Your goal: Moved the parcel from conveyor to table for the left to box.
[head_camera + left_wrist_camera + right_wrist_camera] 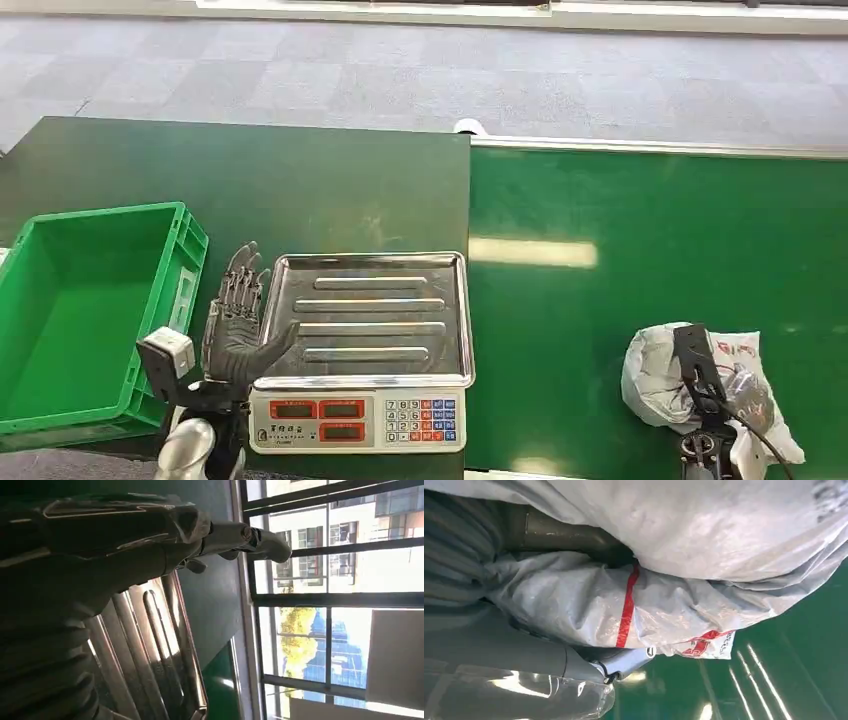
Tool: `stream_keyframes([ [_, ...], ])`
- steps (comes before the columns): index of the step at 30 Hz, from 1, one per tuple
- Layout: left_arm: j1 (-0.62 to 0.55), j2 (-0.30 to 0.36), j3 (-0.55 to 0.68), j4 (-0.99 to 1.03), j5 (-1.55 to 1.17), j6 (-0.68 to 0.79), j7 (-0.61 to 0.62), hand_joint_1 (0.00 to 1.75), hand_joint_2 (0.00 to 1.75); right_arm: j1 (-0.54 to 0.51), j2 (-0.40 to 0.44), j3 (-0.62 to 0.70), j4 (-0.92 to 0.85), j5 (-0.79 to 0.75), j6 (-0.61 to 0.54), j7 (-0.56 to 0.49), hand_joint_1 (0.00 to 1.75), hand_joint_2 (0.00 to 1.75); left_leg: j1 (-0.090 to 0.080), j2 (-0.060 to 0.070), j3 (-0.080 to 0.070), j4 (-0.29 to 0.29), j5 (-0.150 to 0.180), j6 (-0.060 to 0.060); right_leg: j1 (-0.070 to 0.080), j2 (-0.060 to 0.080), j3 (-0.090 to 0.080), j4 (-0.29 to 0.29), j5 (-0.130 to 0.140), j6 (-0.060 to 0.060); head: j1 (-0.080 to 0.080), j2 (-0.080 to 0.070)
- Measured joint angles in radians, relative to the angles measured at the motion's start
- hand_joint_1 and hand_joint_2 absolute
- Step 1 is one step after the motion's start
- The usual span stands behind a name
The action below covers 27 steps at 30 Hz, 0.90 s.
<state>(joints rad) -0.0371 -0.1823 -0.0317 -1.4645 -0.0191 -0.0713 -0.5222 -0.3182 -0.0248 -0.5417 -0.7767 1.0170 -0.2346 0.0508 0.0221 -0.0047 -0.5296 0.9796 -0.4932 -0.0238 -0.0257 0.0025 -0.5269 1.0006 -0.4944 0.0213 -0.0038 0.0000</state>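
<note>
We see the parcel (660,375), a crumpled grey plastic bag with red print, lying on the green conveyor (620,300) at the near right of the scene. Our right hand (524,675) is at the parcel: in the right wrist view the bag's folds press against the thumb and cover, and a red stripe runs across the plastic. In the head view the wrist camera and its cable sit over the parcel, but that hand is clamped on it.

Our left hand (238,320) is raised at the near left, just beside the left edge of the scale (360,415). Its fingers (243,275) point away from us and are spread apart, holding nothing. The left wrist view shows the same hand stretched out over the dark table (210,605), with the ribbed steel tray (375,315) of the scale just beside it.

The scale stands on the dark green table, right at its seam with the conveyor, its red displays and keypad facing us. Left of the hand sits a green box (185,265), open at the top.
</note>
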Motion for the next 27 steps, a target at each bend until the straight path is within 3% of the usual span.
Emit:
stream_keyframes([
  [7, 0.003, 0.001, -0.002, 0.0, 0.001, 0.0, 0.0, 0.0, 1.75, 0.015, 0.007, 0.029, -0.074, 0.012, 0.038, -0.011, 1.61, 1.75, 0.0, 0.0, -0.001, 0.0, 0.0, 0.0, 0.0, 0.0, 0.0, 0.0, 0.0, 0.0, 0.0, 0.0],
  [9, 0.006, 0.002, -0.001, -0.001, 0.001, 0.0, -0.001, 0.0, 1.75, 0.024, 0.011, 0.052, -0.124, 0.032, 0.053, -0.004, 1.64, 1.75, 0.0, 0.0, -0.003, 0.0, 0.0, 0.0, 0.0, 0.0, -0.002, 0.0, 0.001, 0.0, 0.0, 0.0],
  [10, 0.008, 0.002, 0.0, -0.002, 0.001, 0.0, -0.003, 0.0, 1.75, 0.025, 0.011, 0.07, -0.151, 0.043, 0.063, 0.0, 1.57, 1.75, 0.0, 0.0, -0.004, 0.0, 0.0, 0.0, 0.0, 0.0, -0.003, 0.0, 0.001, 0.0, 0.0, 0.0],
  [13, 0.011, 0.002, 0.002, -0.003, 0.001, 0.0, -0.007, 0.0, 1.75, 0.022, 0.01, 0.122, -0.221, 0.074, 0.08, 0.007, 1.61, 1.75, 0.0, 0.0, -0.005, 0.0, 0.0, 0.0, 0.0, 0.0, -0.005, 0.001, 0.001, 0.0, 0.0, 0.0],
  [16, 0.015, 0.002, 0.003, -0.003, 0.001, -0.002, -0.014, 0.0, 1.75, 0.011, 0.007, 0.195, -0.298, 0.116, 0.097, 0.013, 1.5, 1.75, 0.0, 0.0, -0.007, 0.0, 0.0, 0.0, 0.0, 0.0, -0.007, 0.001, 0.001, 0.0, 0.0, 0.0],
  [27, 0.009, 0.003, 0.008, 0.005, -0.005, -0.003, -0.036, 0.0, 1.75, -0.128, -0.007, 0.52, -0.485, 0.132, 0.146, -0.026, 1.45, 1.75, 0.0, 0.0, -0.011, 0.0, 0.001, 0.0, 0.0, 0.0, -0.011, 0.001, 0.001, 0.0, 0.0, 0.0],
])
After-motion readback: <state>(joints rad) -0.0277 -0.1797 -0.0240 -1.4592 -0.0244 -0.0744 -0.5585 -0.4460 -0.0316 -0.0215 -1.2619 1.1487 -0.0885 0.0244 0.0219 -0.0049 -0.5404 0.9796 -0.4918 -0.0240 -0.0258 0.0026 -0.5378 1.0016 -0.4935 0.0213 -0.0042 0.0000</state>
